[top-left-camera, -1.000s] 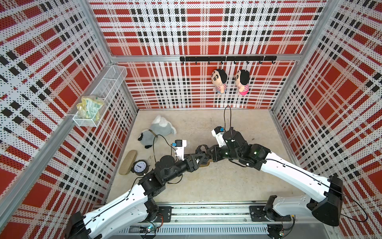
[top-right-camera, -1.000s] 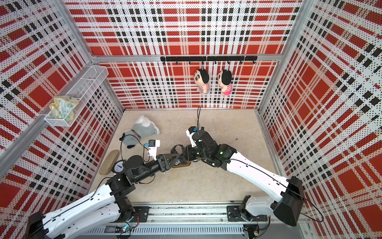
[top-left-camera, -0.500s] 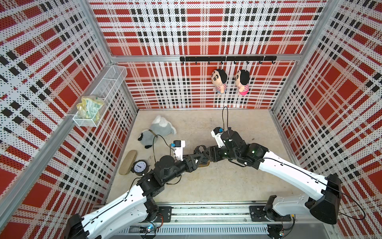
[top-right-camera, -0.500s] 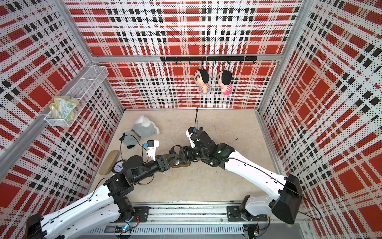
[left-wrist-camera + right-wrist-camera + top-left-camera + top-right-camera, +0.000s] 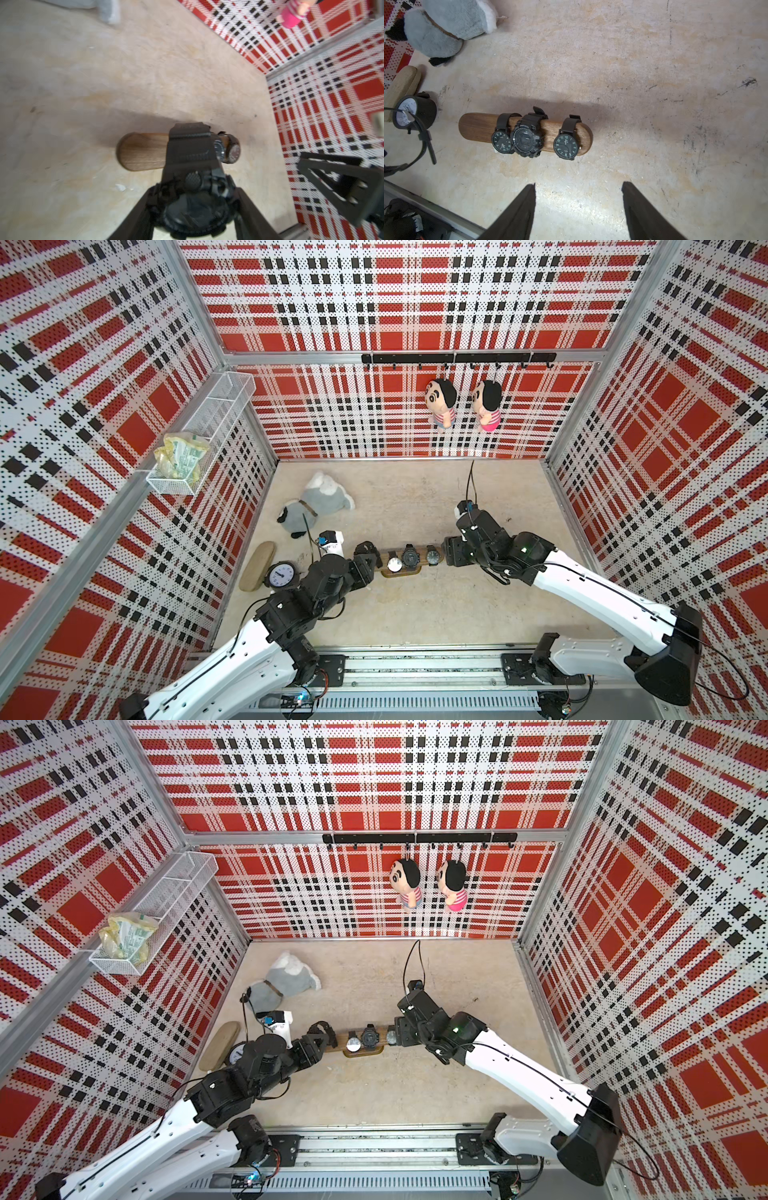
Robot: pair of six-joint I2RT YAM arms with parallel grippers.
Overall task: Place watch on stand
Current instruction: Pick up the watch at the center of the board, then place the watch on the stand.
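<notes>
The left gripper [image 5: 194, 193] clamps a black watch [image 5: 193, 212] beside the bare end of the wooden stand [image 5: 477, 128], which carries three watches [image 5: 525, 141]; the right gripper [image 5: 578, 187] hovers nearby, jaws apart

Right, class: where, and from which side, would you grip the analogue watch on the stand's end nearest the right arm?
Take the analogue watch by its round case, one jaw each side of the dial, approaching from the side the dial faces. Bare wood of the stand shows on both sides of it, so the jaws should fit; the open right end effector points that way.
</notes>
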